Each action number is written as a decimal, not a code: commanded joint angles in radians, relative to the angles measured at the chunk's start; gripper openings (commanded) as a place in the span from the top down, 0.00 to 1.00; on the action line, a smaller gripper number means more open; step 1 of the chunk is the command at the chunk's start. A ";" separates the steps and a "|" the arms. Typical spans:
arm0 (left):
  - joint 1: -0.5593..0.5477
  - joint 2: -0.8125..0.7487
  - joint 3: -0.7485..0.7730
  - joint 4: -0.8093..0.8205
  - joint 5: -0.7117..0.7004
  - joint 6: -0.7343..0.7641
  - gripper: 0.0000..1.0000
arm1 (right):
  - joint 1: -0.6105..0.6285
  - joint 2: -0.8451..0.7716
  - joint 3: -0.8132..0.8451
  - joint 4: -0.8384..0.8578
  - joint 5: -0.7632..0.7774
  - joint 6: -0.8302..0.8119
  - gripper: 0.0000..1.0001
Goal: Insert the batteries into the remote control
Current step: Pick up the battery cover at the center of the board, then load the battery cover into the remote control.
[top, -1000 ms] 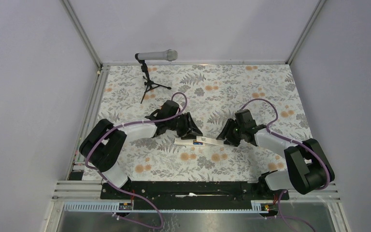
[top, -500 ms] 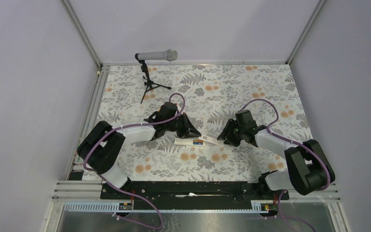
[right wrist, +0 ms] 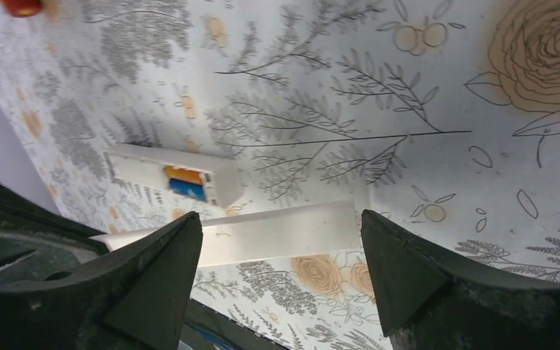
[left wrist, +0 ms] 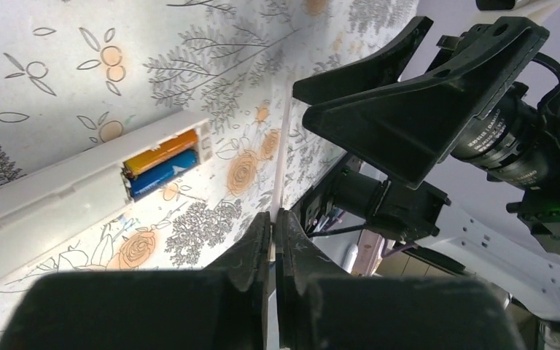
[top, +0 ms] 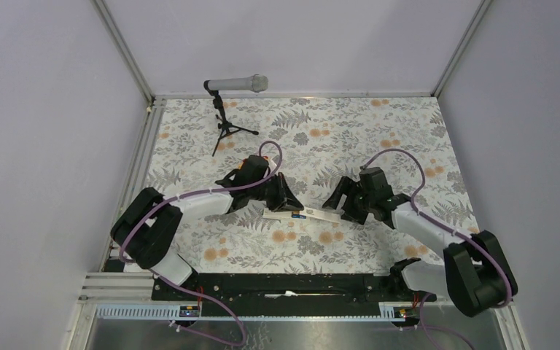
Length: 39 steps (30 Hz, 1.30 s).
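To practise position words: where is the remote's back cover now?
Table centre, top view: the back cover is right of the remote control, at the fingertips of the open right gripper, its left end at the left gripper.

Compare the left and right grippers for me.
The left gripper is shut, pinching one end of the cover; the right gripper is open, both fingers on the same side of the cover. The left is by the remote's battery end; the right is farther off. Both are black and meet at the cover.
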 commanded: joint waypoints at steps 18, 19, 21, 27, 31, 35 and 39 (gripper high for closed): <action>0.417 -0.403 0.008 -0.239 0.466 0.312 1.00 | 0.006 -0.403 0.110 0.128 -0.251 0.065 0.04; 0.421 -0.410 0.012 -0.242 0.491 0.312 1.00 | 0.006 -0.392 0.115 0.164 -0.288 0.071 0.04; 0.436 -0.430 0.008 -0.229 0.547 0.307 1.00 | 0.005 -0.358 0.169 0.119 -0.299 0.088 0.04; 0.470 -0.481 -0.027 -0.144 0.655 0.243 1.00 | 0.006 -0.286 0.212 0.156 -0.378 0.112 0.07; 0.477 -0.496 -0.055 -0.024 0.669 0.156 1.00 | 0.006 -0.275 0.206 0.177 -0.443 0.074 0.07; 0.477 -0.491 -0.070 0.053 0.683 0.091 1.00 | 0.008 -0.257 0.146 0.390 -0.559 0.165 0.14; 0.477 -0.487 -0.076 0.092 0.684 0.061 1.00 | 0.012 -0.218 0.090 0.569 -0.627 0.271 0.37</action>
